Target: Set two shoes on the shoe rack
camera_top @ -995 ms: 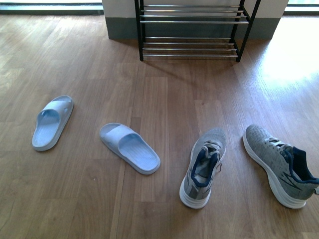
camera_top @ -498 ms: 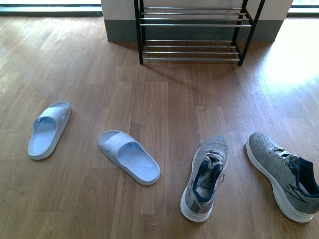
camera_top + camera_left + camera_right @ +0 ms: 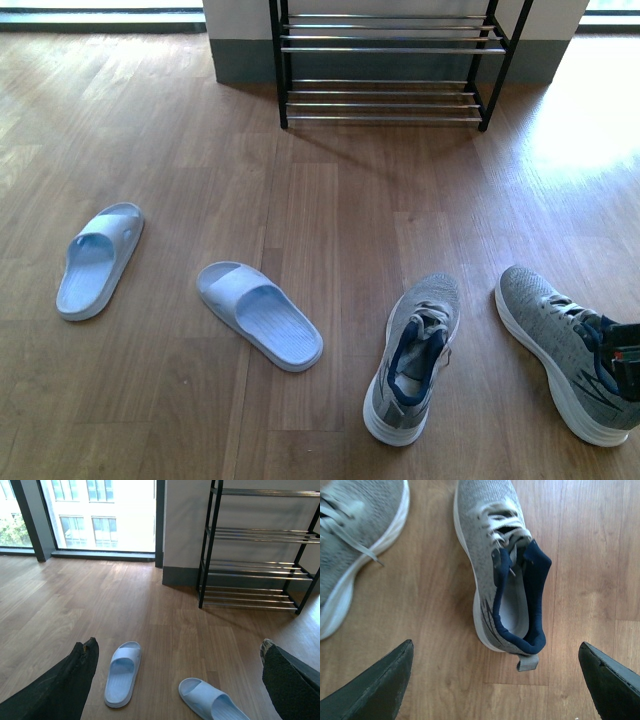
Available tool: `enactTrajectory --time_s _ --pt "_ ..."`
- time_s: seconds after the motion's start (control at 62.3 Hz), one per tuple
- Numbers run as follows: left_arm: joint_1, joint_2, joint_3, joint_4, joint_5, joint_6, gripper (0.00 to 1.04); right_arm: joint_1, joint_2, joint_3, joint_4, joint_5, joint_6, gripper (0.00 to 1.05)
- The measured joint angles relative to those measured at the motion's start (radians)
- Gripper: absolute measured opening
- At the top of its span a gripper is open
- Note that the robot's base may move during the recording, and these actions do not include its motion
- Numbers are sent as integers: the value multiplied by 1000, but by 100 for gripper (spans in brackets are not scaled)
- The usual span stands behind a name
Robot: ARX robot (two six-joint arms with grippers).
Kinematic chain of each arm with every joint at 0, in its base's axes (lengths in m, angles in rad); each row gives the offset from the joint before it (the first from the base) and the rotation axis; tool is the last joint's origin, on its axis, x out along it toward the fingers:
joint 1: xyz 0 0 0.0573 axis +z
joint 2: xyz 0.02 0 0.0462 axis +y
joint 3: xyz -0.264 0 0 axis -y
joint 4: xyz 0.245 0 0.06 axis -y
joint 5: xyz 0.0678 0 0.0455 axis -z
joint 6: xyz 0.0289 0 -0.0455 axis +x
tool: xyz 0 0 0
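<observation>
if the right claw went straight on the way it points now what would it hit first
Most likely the right-hand grey sneaker, around its navy-lined heel opening. The open right claw sits framed over it, though depth is unclear.

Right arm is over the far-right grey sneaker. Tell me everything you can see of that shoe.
The far-right sneaker has a grey knit upper, a thick white sole, pale laces, a dark navy lining and collar, a light insole and a small grey heel tab. It stands upright on its sole on the wood floor, with its toe angled roughly toward the shoe rack and clear of its twin. The open right gripper frames its heel, and no contact shows.
</observation>
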Motion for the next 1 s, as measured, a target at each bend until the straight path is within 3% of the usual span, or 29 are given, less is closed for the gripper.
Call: enactTrajectory --time_s 0.562,0.77,0.995 --pt "0 0 0 0 0 0 95 -79 327 279 -37 111 -93 96" --pt "0 0 0 0 0 0 95 -66 366 356 -147 73 -79 96" --pt "0 0 0 0 0 0 95 -43 408 436 -158 68 -53 96"
